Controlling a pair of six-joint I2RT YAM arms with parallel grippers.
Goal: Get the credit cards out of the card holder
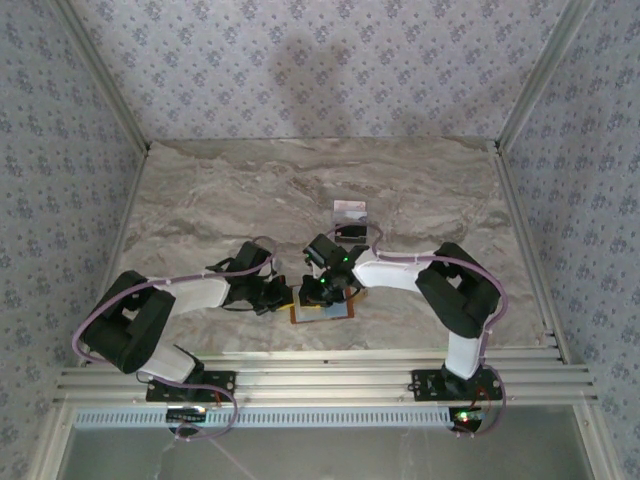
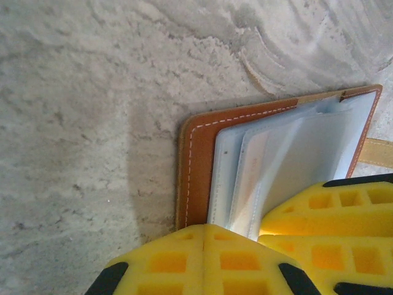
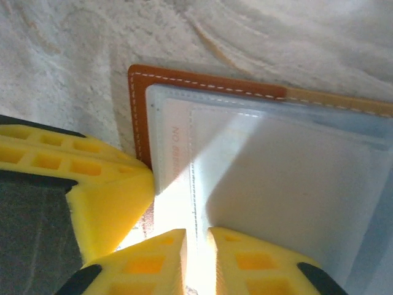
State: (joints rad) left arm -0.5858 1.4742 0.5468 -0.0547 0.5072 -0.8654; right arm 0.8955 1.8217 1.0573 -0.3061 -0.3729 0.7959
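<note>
The card holder (image 1: 322,313) lies open on the marble table, brown leather rim (image 2: 198,166) (image 3: 140,117) around pale clear sleeves. A pale credit card (image 3: 174,153) (image 2: 253,169) sits inside a sleeve. A pale and black box stands on the table farther back. My left gripper (image 1: 281,296) (image 2: 205,228) is shut, its tips pinching the holder's left edge. My right gripper (image 1: 325,291) (image 3: 196,236) stands over the sleeves, its fingers a narrow gap apart, with a sleeve's stitched seam running into that gap.
Each wrist view catches the other gripper's yellow fingers (image 2: 331,212) (image 3: 104,190) close beside the holder. A tan snap tab (image 2: 376,152) sticks out from the holder's right edge. Patterned walls enclose the table (image 1: 220,190) on three sides.
</note>
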